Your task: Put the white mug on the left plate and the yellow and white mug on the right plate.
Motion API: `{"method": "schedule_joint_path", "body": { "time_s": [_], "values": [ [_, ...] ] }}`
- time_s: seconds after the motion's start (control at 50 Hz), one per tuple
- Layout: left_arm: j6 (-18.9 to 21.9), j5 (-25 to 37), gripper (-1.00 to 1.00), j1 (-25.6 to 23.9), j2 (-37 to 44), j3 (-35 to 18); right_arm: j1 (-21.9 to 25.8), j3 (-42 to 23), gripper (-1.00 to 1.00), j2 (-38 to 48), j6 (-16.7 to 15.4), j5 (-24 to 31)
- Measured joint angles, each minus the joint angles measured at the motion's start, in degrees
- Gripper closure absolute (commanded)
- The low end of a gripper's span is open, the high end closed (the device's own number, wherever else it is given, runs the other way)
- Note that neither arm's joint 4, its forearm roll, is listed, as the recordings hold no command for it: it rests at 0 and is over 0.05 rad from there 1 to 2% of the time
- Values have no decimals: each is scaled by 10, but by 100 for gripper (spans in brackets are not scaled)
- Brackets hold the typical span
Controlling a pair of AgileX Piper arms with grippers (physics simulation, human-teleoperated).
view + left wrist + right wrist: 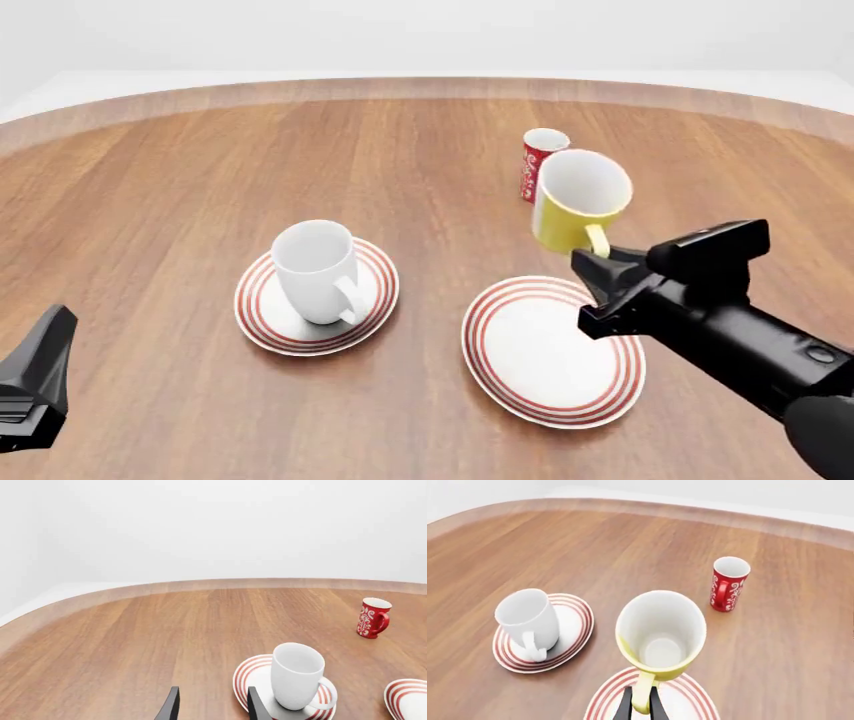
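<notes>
With the glossy white mug (316,270) on the red-ringed left plate (262,318), our empty left gripper (212,706) stands open while our right gripper (640,702), clamped on its handle, holds the small yellow and white mug (579,201) above the matching right plate (547,355).

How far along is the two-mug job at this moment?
Half done. The white mug stands upright on the left plate, and the left claw is open, off to the side. In hand: the right claw grips the yellow and white mug by its handle, held in the air. Left: lower it onto the right plate, which is bare, and let go.
</notes>
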Motion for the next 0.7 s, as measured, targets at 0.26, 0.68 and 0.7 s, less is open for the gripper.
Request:
{"method": "schedule_joint_path", "body": {
  "time_s": [0.26, 0.68, 0.7],
  "values": [
    [0, 0, -100, 0, 0, 0, 7, 45, 100, -76, -3, 30],
    [0, 0, -100, 0, 0, 0, 13, 99, 100, -161, -2, 67],
    [0, 0, -100, 0, 0, 0, 14, 101, 100, -162, -2, 68]
  ]
}}
